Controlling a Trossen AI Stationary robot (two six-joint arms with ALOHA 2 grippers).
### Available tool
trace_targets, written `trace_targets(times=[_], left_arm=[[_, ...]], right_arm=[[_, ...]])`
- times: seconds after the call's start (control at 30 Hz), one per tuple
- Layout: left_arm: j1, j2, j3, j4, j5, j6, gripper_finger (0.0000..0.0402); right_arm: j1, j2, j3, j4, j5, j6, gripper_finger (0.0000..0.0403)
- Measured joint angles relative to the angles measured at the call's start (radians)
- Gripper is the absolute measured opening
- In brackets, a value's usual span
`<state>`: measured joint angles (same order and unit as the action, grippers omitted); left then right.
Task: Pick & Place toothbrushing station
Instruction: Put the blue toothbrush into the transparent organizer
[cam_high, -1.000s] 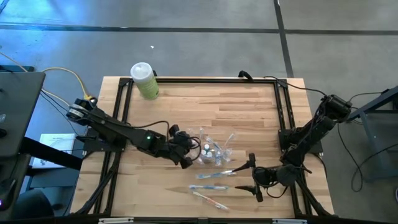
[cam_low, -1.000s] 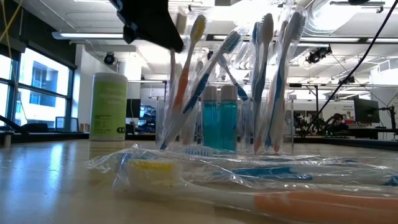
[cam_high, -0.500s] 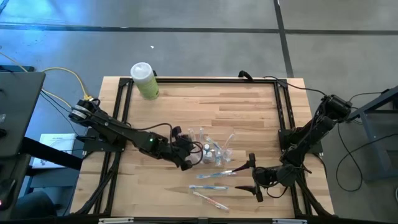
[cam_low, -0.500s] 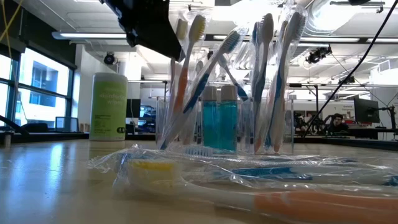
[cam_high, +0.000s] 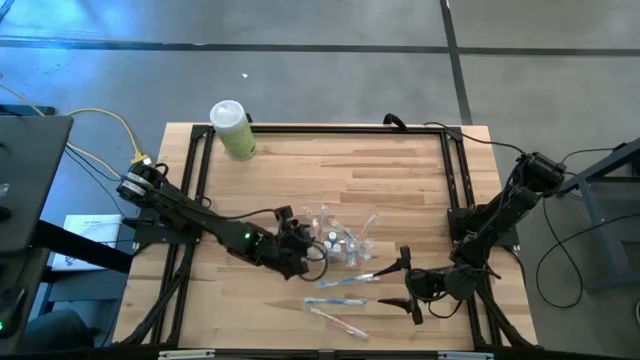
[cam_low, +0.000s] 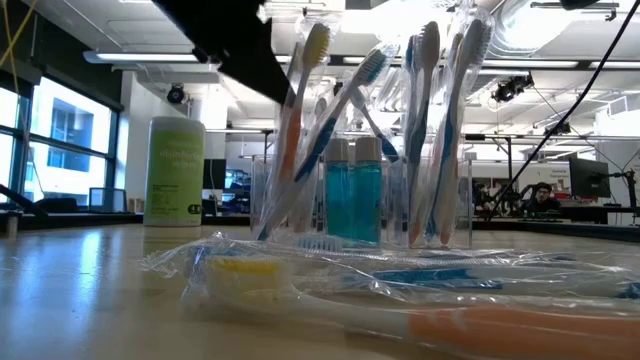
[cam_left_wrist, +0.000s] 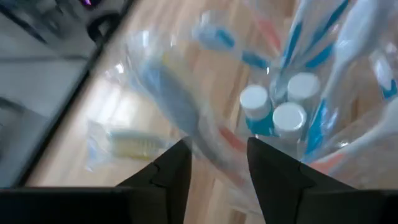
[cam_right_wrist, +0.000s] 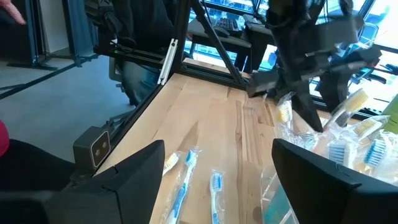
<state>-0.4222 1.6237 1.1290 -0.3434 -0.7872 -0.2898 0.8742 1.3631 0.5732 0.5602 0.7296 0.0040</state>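
My wooden worktop (cam_high: 400, 175) carries wrapped toothbrushes (cam_high: 340, 300) at lower centre. Right end effector (cam_high: 408, 282) sits released, lower right. Centre frame, the toothbrushing station (cam_high: 345, 240) stands; left end effector (cam_high: 312, 244) beside it, fingers parted, grasping nothing I can see.

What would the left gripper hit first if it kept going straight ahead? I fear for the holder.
Probably the wrapped toothbrush leaning in the holder right past the left gripper, with the white-capped tubes just beyond; depth is unclear.
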Motion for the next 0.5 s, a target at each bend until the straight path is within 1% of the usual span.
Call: trace_targets(times=[0.17, 0.27, 0.37, 0.43, 0.5], left_arm=[[-0.075, -0.024, 0.0, 0.089, -0.124, 0.134, 0.0151], [-0.133, -0.038, 0.0, 0.155, -0.245, 0.248, 0.0152], [-0.201, -0.043, 0.002, 0.222, -0.353, 0.401, 0.0152], [-0.247, -0.043, 0.002, 0.253, -0.372, 0.455, 0.0152], [-0.293, -0.043, 0.002, 0.254, -0.336, 0.452, 0.0152]], right_arm=[[0.0, 0.0, 0.0, -0.005, 0.0, 0.002, 0.029], [0.0, 0.0, 0.0, -0.005, 0.0, 0.002, 0.029], [0.001, 0.0, 0.0, -0.005, 0.0, 0.002, 0.029], [0.001, 0.0, 0.0, -0.005, 0.0, 0.004, 0.029], [0.001, 0.0, 0.0, -0.007, 0.0, 0.004, 0.029]])
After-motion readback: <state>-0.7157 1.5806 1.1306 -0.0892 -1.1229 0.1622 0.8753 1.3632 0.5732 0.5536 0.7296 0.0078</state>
